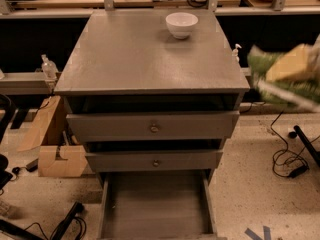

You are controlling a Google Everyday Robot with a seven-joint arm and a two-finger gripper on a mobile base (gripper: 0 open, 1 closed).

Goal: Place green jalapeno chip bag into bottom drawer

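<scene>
The green jalapeno chip bag (282, 81) hangs in the air at the right edge of the camera view, blurred, level with the cabinet top and to its right. The pale patch in front of it is my gripper's finger. My gripper (313, 58) is at the far right edge, shut on the bag and mostly out of view. The bottom drawer (155, 206) is pulled out at the foot of the grey cabinet, its flat floor bare. It lies well below and to the left of the bag.
A white bowl (181, 24) stands at the back of the cabinet top (145, 59). Two upper drawer fronts with round knobs (154, 128) stand slightly ajar. Cardboard boxes (55, 156) sit on the floor at left, cables (287, 159) at right.
</scene>
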